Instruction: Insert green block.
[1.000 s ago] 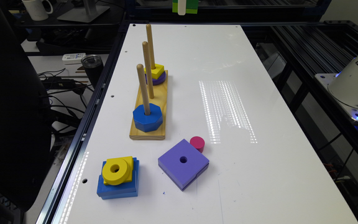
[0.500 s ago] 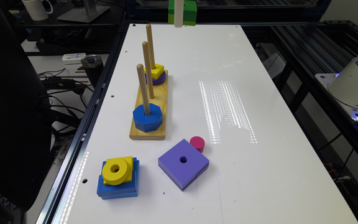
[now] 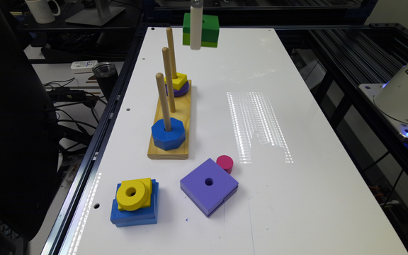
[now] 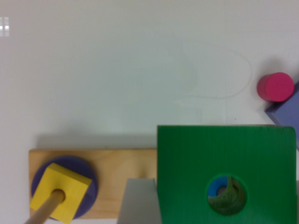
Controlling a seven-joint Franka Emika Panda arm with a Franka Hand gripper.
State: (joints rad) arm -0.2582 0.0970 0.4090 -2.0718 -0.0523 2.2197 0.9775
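Note:
The green block (image 3: 209,29), dark green over lime green, hangs in the air high above the wooden peg board (image 3: 170,122), with my gripper (image 3: 201,41) shut on it. In the wrist view the green block (image 4: 187,163) is large, and one grey finger (image 4: 137,201) presses on its side. Through its round hole I see a bit of blue and a peg tip (image 4: 229,190). The board carries three upright pegs. The far peg (image 3: 170,49) has a yellow square on a purple disc (image 3: 177,85), the middle peg (image 3: 168,78) is bare, and the near peg holds a blue octagon (image 3: 168,134).
A purple square (image 3: 209,186) and a small pink cylinder (image 3: 224,163) lie in front of the board. A yellow ring on a blue block (image 3: 135,202) sits toward the exterior view's left front. The table edge (image 3: 119,106) runs along the left, with a dark cup (image 3: 105,76) beyond it.
In the exterior view the green block and the gripper have come further down into the picture. Everything on the table stays where it was.

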